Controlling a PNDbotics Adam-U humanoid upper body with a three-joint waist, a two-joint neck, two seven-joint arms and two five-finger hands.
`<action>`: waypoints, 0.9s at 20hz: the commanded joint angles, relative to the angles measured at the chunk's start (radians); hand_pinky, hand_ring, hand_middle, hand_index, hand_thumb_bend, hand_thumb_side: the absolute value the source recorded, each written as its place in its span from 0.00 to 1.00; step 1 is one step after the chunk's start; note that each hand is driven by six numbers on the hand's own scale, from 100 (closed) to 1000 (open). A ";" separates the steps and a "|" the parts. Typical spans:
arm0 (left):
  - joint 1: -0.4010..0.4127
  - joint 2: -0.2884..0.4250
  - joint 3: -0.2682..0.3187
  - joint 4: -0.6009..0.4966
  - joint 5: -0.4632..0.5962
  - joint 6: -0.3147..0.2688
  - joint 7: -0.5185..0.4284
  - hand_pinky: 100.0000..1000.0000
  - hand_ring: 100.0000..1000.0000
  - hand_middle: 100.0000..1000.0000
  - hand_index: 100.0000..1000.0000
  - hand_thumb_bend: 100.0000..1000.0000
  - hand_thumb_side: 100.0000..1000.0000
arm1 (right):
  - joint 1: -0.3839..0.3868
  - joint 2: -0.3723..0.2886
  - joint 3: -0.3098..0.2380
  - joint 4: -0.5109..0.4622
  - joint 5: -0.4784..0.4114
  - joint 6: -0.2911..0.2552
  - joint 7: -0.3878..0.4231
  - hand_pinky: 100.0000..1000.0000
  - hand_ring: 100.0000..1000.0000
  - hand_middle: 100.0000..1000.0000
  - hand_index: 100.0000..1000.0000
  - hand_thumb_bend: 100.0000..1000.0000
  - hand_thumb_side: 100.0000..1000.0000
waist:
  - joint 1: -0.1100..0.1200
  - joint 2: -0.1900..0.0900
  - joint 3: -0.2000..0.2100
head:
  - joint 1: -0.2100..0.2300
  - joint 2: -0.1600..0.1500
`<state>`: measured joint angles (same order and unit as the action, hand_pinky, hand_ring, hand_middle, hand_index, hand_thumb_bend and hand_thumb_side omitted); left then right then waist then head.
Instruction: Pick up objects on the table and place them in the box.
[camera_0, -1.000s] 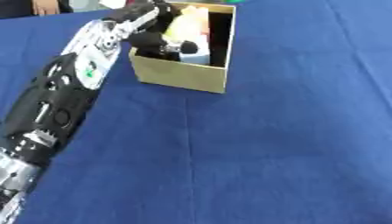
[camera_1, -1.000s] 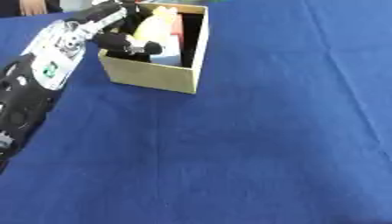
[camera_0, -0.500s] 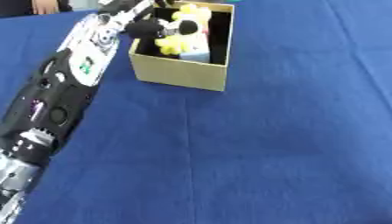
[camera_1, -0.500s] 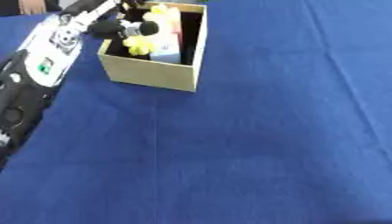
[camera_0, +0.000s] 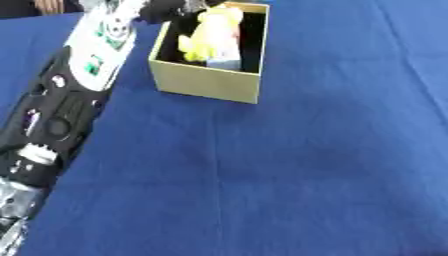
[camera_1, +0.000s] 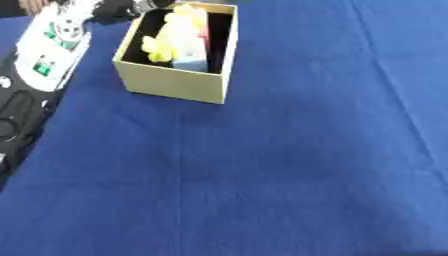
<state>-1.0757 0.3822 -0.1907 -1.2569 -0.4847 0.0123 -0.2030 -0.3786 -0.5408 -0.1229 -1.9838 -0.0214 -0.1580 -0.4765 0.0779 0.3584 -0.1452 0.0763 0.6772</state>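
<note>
Left hand (camera_0: 171, 7): I see it at the top edge w/ dark fingers at the box's far-left corner. Mostly cropped and blurred, so I can't tell how far open it is or whether it has hold of anything.
Left arm (camera_0: 74, 95): mine, black w/ a white panel nr the wrist, runs from the lower-left corner up to the hand.
Box (camera_0: 208, 83): tan, open-topped, just right of the hand and forearm, sitting on the cloth. Dark inside.
Yellow thing (camera_0: 204, 35): in the box, just right of and below the hand, soft-looking. Can't make out what it is.
Pale blue block (camera_1: 191, 64): in the box too, right beside the yellow thing, against the near wall. I see pink/red on its side. Only a colour and a shape to me.
Cloth (camera_0: 332, 160): blue, covers the table, w/ faint creases, stretches right of and below the hand.
Right hand: not in either view.
Contact: can't tell if the left hand touches the box rim or the yellow thing.
</note>
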 joint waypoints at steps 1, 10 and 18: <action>-0.005 0.043 0.028 -0.084 0.049 0.026 0.021 0.73 0.78 0.70 0.83 0.80 0.97 | -0.005 -0.020 -0.012 -0.016 -0.003 -0.002 -0.005 0.83 0.69 0.62 0.74 0.00 0.80 | -0.009 -0.030 0.005 | -0.004 0.014; 0.144 0.164 0.127 -0.402 0.313 0.151 0.266 0.71 0.74 0.67 0.82 0.57 0.98 | 0.016 -0.028 -0.026 -0.016 0.006 -0.007 -0.024 0.83 0.69 0.62 0.74 0.00 0.80 | -0.018 -0.044 0.034 | -0.038 0.024; 0.336 0.208 0.227 -0.659 0.514 0.197 0.599 0.68 0.72 0.66 0.82 0.42 1.00 | 0.027 -0.025 -0.037 -0.016 0.012 -0.014 -0.040 0.83 0.69 0.62 0.74 0.00 0.78 | -0.043 -0.050 0.055 | -0.054 0.022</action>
